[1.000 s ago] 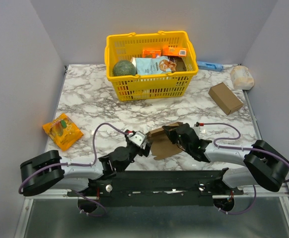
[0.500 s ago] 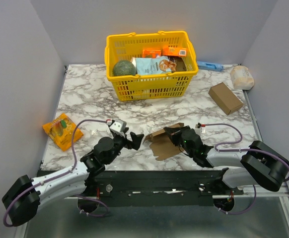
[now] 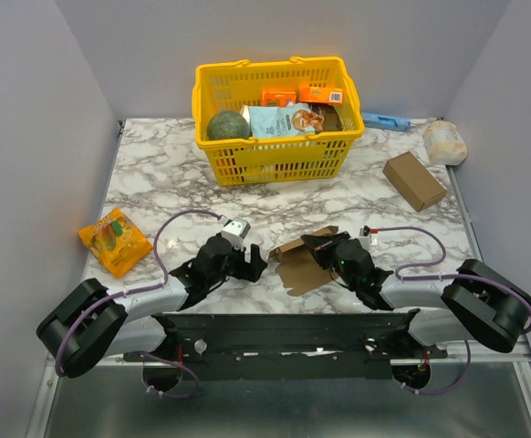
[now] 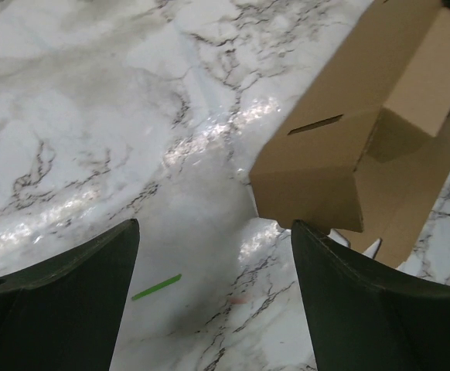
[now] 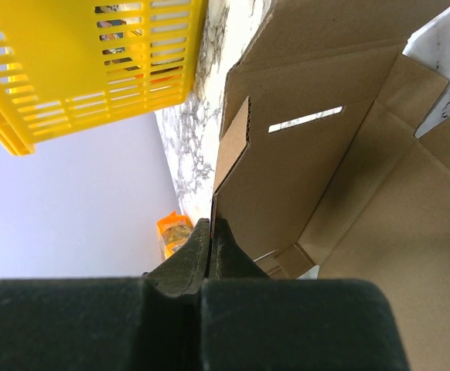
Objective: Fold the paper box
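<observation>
The paper box (image 3: 295,265), thin brown cardboard partly folded up, lies on the marble near the front centre. My right gripper (image 3: 317,247) is shut on the thin edge of one of its upright walls. In the right wrist view the fingertips (image 5: 211,232) pinch that wall of the box (image 5: 310,178), which has a slot in it. My left gripper (image 3: 253,260) stands open just left of the box and holds nothing. In the left wrist view the box (image 4: 349,139) is ahead and to the right, its corner close to the right finger (image 4: 364,301), with bare marble between the jaws.
A yellow basket (image 3: 275,160) with groceries stands at the back centre. An orange snack packet (image 3: 113,240) lies at the left, and a blocky brown carton (image 3: 414,180) and a white bag (image 3: 444,141) at the right. A small green strip (image 4: 156,287) lies on the marble.
My left gripper let go of the box's left edge, drew back to the left, then came close to the box again, open. The right gripper kept its grip; the box shifted slightly.
</observation>
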Tool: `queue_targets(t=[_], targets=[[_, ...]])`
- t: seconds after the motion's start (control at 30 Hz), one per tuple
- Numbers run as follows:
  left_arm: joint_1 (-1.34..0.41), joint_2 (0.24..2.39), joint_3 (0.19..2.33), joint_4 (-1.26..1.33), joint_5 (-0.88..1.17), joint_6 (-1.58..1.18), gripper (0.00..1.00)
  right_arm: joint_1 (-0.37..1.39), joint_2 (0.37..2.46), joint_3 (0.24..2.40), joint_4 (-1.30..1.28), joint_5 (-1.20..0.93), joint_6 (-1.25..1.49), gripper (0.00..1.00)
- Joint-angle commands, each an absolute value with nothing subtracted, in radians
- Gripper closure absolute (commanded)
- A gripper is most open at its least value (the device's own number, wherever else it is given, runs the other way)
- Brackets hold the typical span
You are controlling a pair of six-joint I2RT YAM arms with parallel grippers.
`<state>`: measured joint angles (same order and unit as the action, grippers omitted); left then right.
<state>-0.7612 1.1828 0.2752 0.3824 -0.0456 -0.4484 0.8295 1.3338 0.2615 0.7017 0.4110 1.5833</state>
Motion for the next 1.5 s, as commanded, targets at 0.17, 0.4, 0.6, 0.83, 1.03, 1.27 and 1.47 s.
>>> queue_targets(t=[0.17,0.4,0.6,0.83,1.03,1.27,1.47], targets=[[-0.775,1.262,0.276,0.586,0.118,-0.373,0.24,0.83,1.381,0.249,0.67,0.41,1.531,1.0],[-0.827,1.318,0.294,0.646,0.064,-0.35,0.27,0.83,1.387,0.241,0.681,0.41,1.536,1.0],[-0.864,1.358,0.325,0.692,0.069,-0.325,0.4,0.831,1.396,0.241,0.684,0.405,1.536,1.0],[-0.868,1.229,0.262,0.582,0.055,-0.308,0.17,0.831,1.376,0.226,0.689,0.41,1.543,0.99],[-0.839,0.964,0.186,0.511,-0.055,-0.354,0.05,0.83,1.364,0.218,0.69,0.411,1.54,1.0],[-0.66,0.991,0.241,0.426,-0.067,-0.474,0.03,0.83,1.368,0.215,0.713,0.405,1.536,1.0],[-0.624,1.217,0.325,0.442,-0.017,-0.45,0.07,0.83,1.377,0.215,0.721,0.406,1.536,1.0]])
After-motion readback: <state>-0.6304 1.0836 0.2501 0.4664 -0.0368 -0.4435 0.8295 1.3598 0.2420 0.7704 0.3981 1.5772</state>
